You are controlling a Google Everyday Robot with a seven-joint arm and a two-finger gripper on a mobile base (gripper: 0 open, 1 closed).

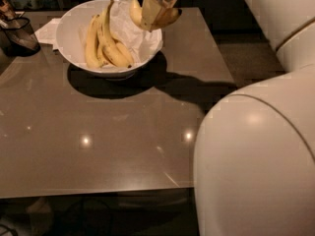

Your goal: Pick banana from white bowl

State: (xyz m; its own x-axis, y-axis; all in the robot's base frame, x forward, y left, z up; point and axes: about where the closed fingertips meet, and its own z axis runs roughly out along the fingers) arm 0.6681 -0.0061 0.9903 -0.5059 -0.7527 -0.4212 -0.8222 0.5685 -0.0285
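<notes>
The white bowl (74,58) with crumpled white paper lining sits at the back left of the brown table. Several longer yellow bananas (106,45) lie inside it. My gripper (153,11) is at the top of the view, above the bowl's right rim, shut on the short, plump, curved banana (167,17). The banana hangs clear of the bowl, its ends sticking out on both sides of the fingers.
A dark see-through container (19,33) stands at the table's far left edge, with white paper (48,31) beside the bowl. My large white arm (256,156) fills the right side. The table's front edge runs near the bottom.
</notes>
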